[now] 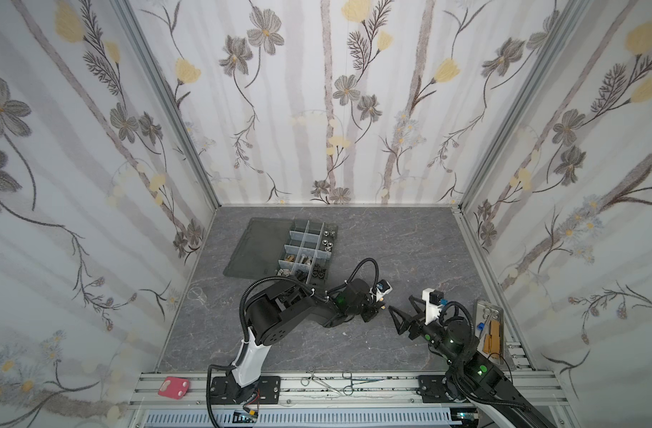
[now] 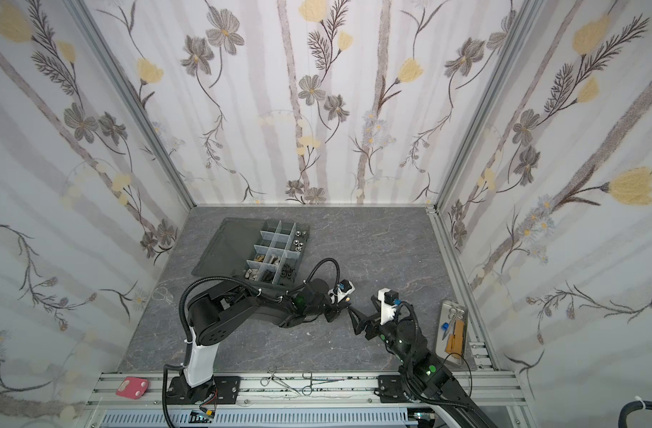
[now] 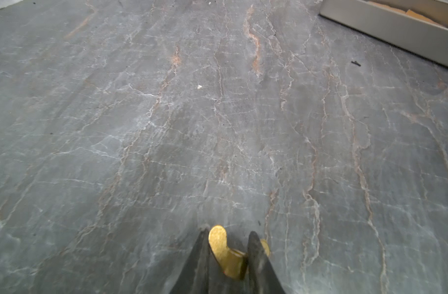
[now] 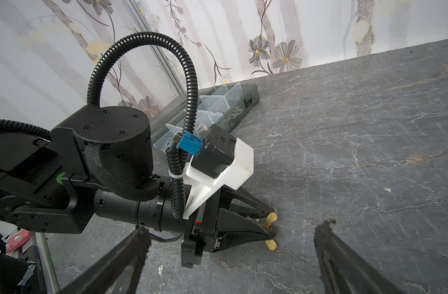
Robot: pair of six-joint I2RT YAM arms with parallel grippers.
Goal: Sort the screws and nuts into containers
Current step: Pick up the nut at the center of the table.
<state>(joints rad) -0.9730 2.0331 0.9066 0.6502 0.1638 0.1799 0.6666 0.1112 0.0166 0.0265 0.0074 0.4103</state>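
A brass wing nut (image 3: 226,250) sits between the fingertips of my left gripper (image 3: 228,238), which is closing on it low over the grey tabletop. Its two wings stick out on either side of the black fingers (image 4: 258,226). In both top views the left gripper (image 1: 381,302) is near the table's middle, and my right gripper (image 1: 400,302) faces it, open and empty, a short way to the right. The dark grey organizer box (image 1: 305,241) lies at the back left, lid flat. Its cells hold silver nuts (image 1: 326,242), black nuts (image 1: 319,272) and brass pieces (image 1: 291,257).
A metal tray (image 1: 489,326) with scissors stands by the right wall; its side (image 3: 386,28) shows ahead of the left gripper. A tiny black piece (image 3: 356,63) and a white speck (image 3: 199,86) lie on the table. Forceps (image 1: 324,381) and a red pad (image 1: 173,387) rest on the front rail.
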